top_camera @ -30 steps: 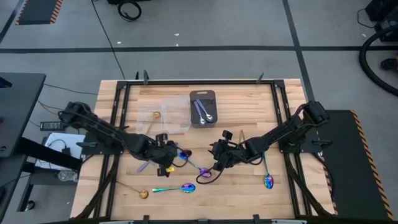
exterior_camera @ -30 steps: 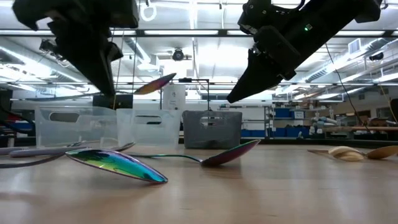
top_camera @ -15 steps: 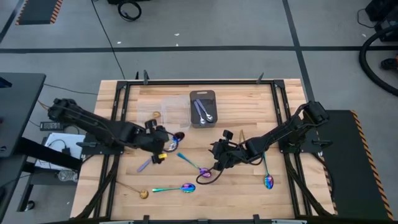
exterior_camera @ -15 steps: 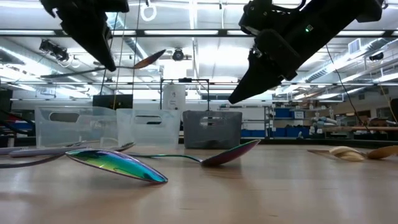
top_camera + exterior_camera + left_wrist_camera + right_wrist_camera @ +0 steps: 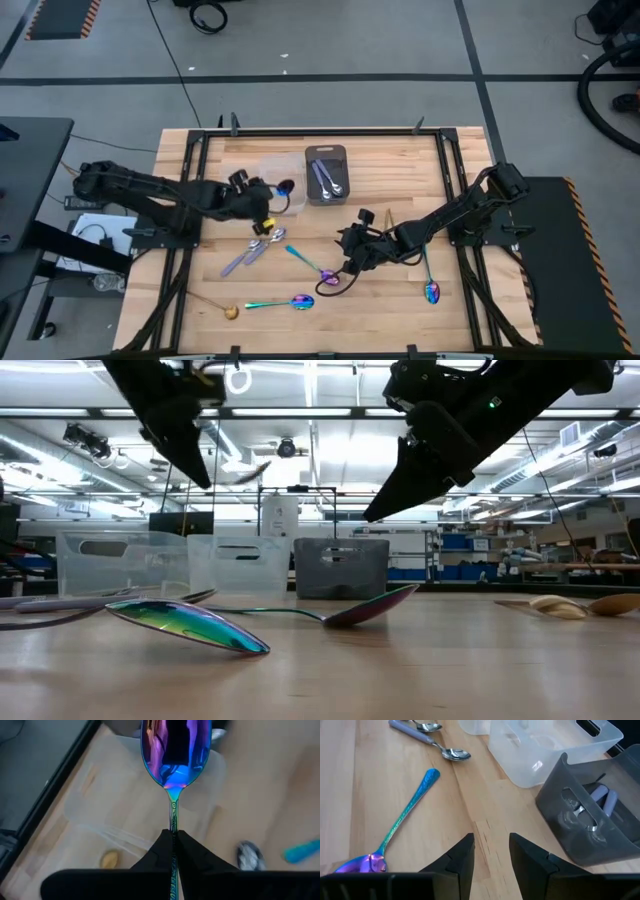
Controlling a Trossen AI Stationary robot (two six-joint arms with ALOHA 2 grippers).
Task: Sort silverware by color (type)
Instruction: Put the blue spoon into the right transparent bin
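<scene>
My left gripper [image 5: 264, 207] is shut on a rainbow spoon [image 5: 174, 750] and holds it in the air at the clear containers [image 5: 272, 183]; its bowl [image 5: 285, 187] is over the near container's edge. My right gripper [image 5: 491, 852] stands open above the table's middle, with nothing between its fingers. Beside it lies a rainbow spoon [image 5: 400, 831]. Others lie at the near side [image 5: 283, 302] and at the right [image 5: 431, 290]. Two silver spoons [image 5: 256, 250] lie left of centre. A gold spoon [image 5: 230, 311] lies near the front edge. The dark tray [image 5: 326, 173] holds silver spoons. My left gripper pinches the rainbow spoon's thin handle [image 5: 173, 822] between its two fingertips, a short way behind the bowl. The fingers lie along the handle and slant downward. The spoon is lifted clear and sticks out ahead of the fingers, bowl foremost and facing the wrist camera.
The clear containers stand left of centre with a gold piece [image 5: 252, 185] in one; the dark tray [image 5: 590, 815] stands right beside them. Another gold spoon [image 5: 390, 218] lies by the right arm. Bare wood lies to the far right and near centre.
My left gripper has risen and gone toward the table's far edge, to the clear containers, turning as it went and staying shut on the rainbow spoon. The spoon has travelled with it, clear of the table. My right arm has kept still.
</scene>
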